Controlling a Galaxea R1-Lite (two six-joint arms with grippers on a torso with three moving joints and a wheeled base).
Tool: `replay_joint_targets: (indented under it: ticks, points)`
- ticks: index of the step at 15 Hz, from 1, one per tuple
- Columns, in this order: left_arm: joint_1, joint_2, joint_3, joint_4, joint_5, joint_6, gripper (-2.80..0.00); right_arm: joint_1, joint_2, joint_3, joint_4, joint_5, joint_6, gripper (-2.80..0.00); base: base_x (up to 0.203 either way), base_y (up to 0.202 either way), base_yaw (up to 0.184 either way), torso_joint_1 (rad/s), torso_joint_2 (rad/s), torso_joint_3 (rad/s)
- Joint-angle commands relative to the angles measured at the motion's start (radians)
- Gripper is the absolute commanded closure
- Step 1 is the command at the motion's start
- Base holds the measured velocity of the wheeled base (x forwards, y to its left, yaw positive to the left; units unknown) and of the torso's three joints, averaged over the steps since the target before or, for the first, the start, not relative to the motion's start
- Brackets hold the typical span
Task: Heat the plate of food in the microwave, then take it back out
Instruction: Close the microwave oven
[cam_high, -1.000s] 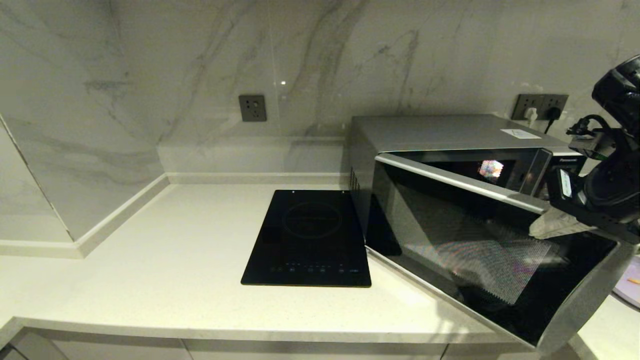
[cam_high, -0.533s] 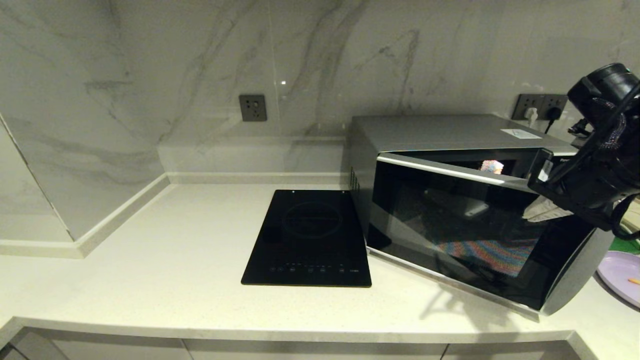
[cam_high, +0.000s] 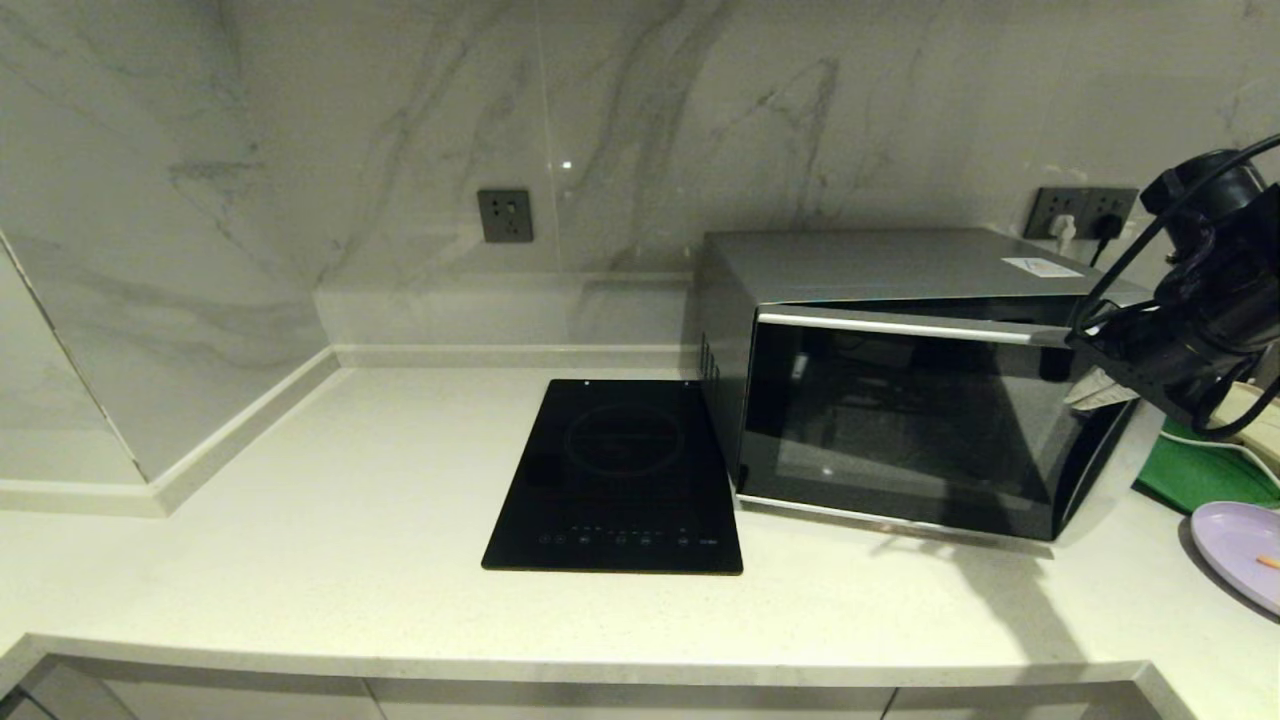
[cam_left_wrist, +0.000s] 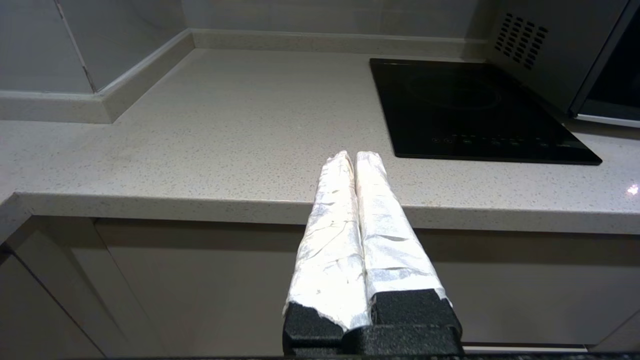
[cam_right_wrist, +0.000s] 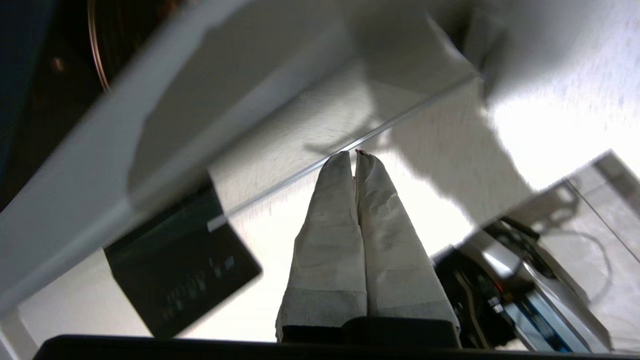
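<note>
- A pale stone counter (cam_high: 330, 520) runs along a marble wall, with a black cooktop (cam_high: 615, 478) set flat near its middle.
- The microwave (cam_high: 900, 375) stands just right of the cooktop, against the wall. Its dark glass door is almost shut, with only a thin gap along the top.
- The right gripper (cam_high: 1098, 392) is at the door's upper right corner, fingers pressed together and holding nothing. Whether it touches the door is unclear.
- The plate (cam_high: 1240, 550) lies on the counter at the far right edge, well right of the microwave and outside it, with one orange stick visible on it.
- A green tray (cam_high: 1190, 478) lies just behind the plate.
- The left gripper (cam_left_wrist: 355, 165) is parked low at the counter's near edge, left of the cooktop, fingers closed and empty.
</note>
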Motion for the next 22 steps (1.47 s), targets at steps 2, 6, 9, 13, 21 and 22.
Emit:
replay_joint_targets:
  ticks: [2, 6, 9, 13, 21, 22]
  points:
    - [0.000, 0.000, 0.000, 0.000, 0.001, -0.001, 0.00, -0.029, 0.040, 0.000, -0.087, 0.001, 0.007, 0.00, 0.000, 0.000, 0.000, 0.000, 0.00, 0.000]
    - [0.000, 0.000, 0.000, 0.000, 0.001, -0.001, 0.00, -0.031, 0.066, -0.009, -0.169, 0.010, 0.006, 0.00, 0.000, 0.000, 0.000, 0.000, 0.00, 0.000]
    - [0.000, 0.000, 0.000, 0.000, 0.001, -0.001, 0.00, -0.039, 0.084, -0.052, -0.231, 0.031, 0.005, 0.00, 0.000, 0.000, 0.000, 0.000, 0.00, 0.000]
    - [0.000, 0.000, 0.000, 0.000, 0.001, -0.001, 0.00, -0.042, 0.092, -0.082, -0.251, 0.041, 0.005, 0.00, 0.000, 0.000, 0.000, 0.000, 0.00, 0.000]
    - [0.000, 0.000, 0.000, 0.000, 0.001, -0.001, 0.00, -0.041, 0.133, -0.133, -0.273, 0.044, 0.006, 0.00, 0.000, 0.000, 0.000, 0.000, 0.00, 0.000]
    - [0.000, 0.000, 0.000, 0.000, 0.001, -0.001, 0.00, -0.040, 0.137, -0.131, -0.304, 0.045, 0.006, 0.00, 0.000, 0.000, 0.000, 0.000, 0.00, 0.000]
